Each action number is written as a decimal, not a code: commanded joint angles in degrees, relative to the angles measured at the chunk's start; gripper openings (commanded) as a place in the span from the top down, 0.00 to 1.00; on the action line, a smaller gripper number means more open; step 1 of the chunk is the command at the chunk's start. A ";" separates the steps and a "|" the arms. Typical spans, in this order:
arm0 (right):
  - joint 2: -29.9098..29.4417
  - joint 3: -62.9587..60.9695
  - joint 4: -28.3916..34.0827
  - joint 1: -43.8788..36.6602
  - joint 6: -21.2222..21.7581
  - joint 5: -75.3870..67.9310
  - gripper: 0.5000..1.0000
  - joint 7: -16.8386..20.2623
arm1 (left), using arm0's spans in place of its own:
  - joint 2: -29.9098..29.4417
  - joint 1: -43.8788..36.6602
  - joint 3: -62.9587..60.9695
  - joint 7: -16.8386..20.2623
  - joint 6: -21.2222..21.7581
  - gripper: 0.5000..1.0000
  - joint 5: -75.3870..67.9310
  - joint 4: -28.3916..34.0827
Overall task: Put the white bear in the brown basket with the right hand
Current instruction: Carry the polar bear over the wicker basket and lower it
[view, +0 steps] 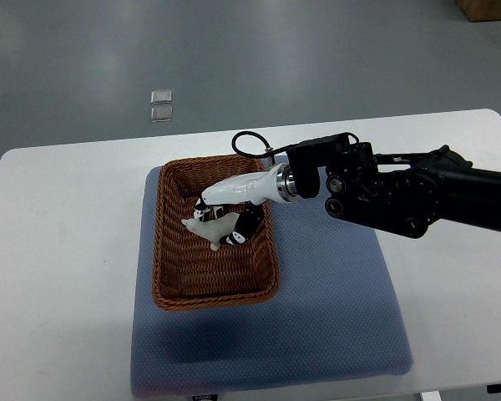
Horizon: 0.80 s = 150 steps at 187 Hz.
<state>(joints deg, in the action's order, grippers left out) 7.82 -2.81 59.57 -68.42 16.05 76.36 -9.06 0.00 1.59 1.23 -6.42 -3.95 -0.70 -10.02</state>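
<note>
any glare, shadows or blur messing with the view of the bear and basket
Top view: sharp and evenly lit; white bear and the pale part of the right hand look slightly washed out; brown basket casts a soft shadow on the blue mat; the floor shows only mild sheen.

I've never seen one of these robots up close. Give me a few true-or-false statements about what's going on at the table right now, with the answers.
1. The right hand reaches over the brown basket. True.
2. The white bear lies on the bare table, outside the basket. False: it is over the inside of the basket, at the hand's fingers.
3. The basket sits on a blue mat. True.
4. The robot's left arm is also working in the basket. False: no left arm is in view.
5. The basket is full of other toys. False: only the bear shows in it.
</note>
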 commanded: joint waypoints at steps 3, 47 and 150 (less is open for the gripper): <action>-0.70 0.00 -0.15 -0.22 0.04 0.10 0.88 0.01 | 0.00 0.00 0.00 0.00 -0.01 0.00 0.00 0.00; -2.46 0.00 -0.15 -1.19 0.12 0.28 0.88 0.01 | 0.00 0.00 0.00 0.00 -0.01 0.00 0.00 0.00; -4.04 0.09 -4.29 2.41 -0.58 1.51 0.62 0.01 | 0.00 0.00 0.00 0.00 -0.01 0.00 0.00 0.00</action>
<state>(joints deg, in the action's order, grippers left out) 3.79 -2.69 55.41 -66.42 15.68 77.73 -9.05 0.00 1.58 1.23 -6.42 -3.97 -0.70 -10.02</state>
